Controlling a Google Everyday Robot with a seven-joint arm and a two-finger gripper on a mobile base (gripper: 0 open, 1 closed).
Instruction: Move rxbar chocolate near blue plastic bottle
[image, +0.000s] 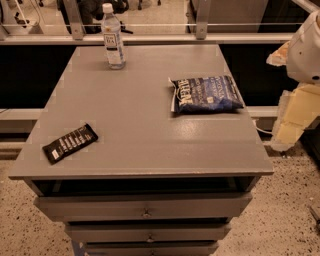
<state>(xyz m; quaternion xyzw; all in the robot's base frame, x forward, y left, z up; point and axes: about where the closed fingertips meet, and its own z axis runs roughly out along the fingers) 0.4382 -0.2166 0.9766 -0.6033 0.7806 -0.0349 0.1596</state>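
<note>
The rxbar chocolate (70, 143) is a small flat black wrapper with white lettering, lying at an angle near the front left corner of the grey table (135, 110). The blue plastic bottle (113, 37) is clear with a white cap and pale label, and stands upright at the back of the table, left of centre. My gripper (295, 117) hangs at the right edge of the view, off the table's right side and beyond the blue bag, far from both the bar and the bottle. It holds nothing that I can see.
A puffy blue bag (207, 94) lies on the right part of the table. The table has drawers (145, 207) below its front edge. A rail (150, 37) runs behind the table. Speckled floor (285, 220) lies to the right.
</note>
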